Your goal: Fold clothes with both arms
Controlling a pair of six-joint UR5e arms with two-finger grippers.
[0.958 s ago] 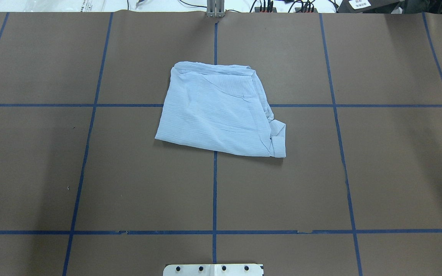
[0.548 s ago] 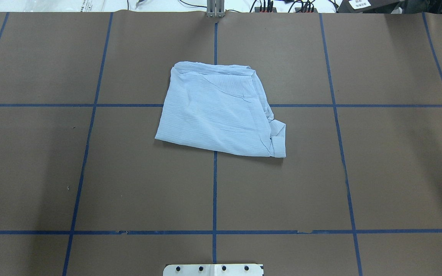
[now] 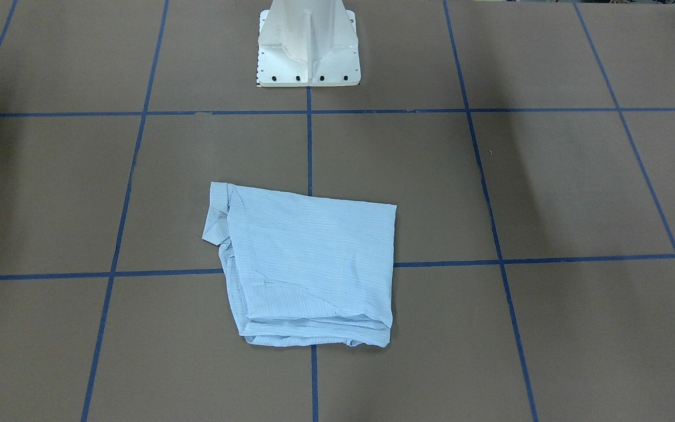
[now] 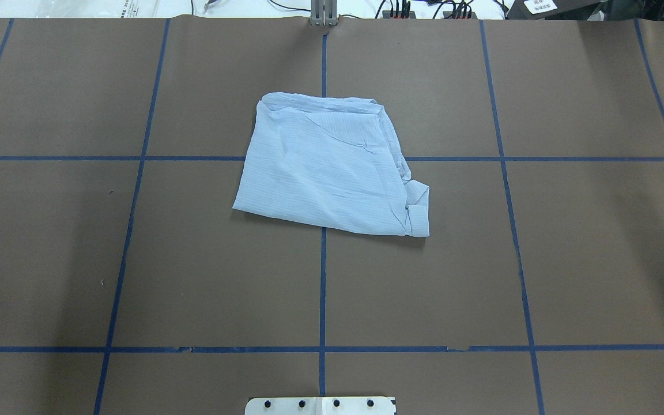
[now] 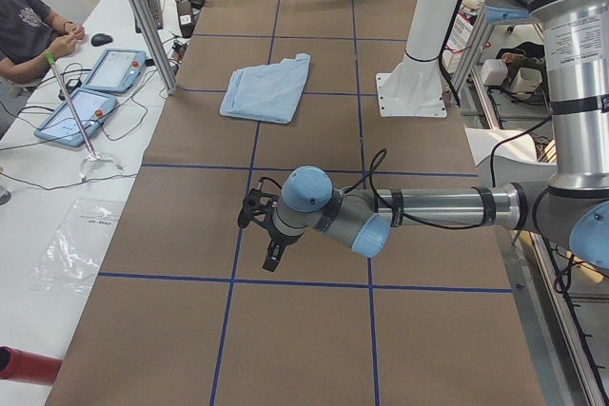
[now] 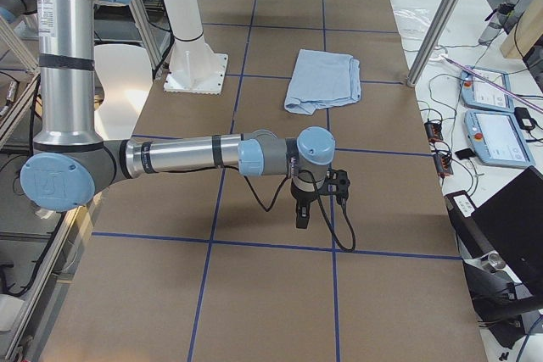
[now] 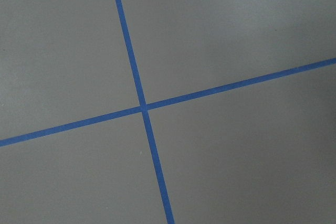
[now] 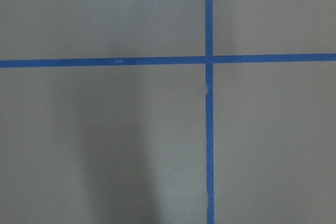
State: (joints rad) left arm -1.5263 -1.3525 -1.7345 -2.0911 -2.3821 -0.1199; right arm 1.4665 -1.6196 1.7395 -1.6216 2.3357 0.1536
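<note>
The clothes are one pale-blue striped shirt [image 4: 326, 167], folded into a rough rectangle and lying flat near the table's middle, also seen at shirt [image 3: 308, 264], [image 5: 266, 90], [image 6: 321, 80]. Nothing touches it. Neither arm appears in the overhead or front-facing views. The left arm stretches low over the brown table far from the shirt, its left gripper [image 5: 270, 259] pointing down. The right gripper [image 6: 300, 219] hangs likewise at the opposite end. Whether either is open or shut I cannot tell. Both wrist views hold only brown table and blue tape.
The white pedestal base [image 3: 308, 47] stands at the robot's edge of the table. Blue tape lines [image 4: 321, 288] grid the brown surface. A seated person [image 5: 29, 21] and teach pendants [image 5: 90, 111] are beside the far side; metal posts [image 6: 441, 23] rise there.
</note>
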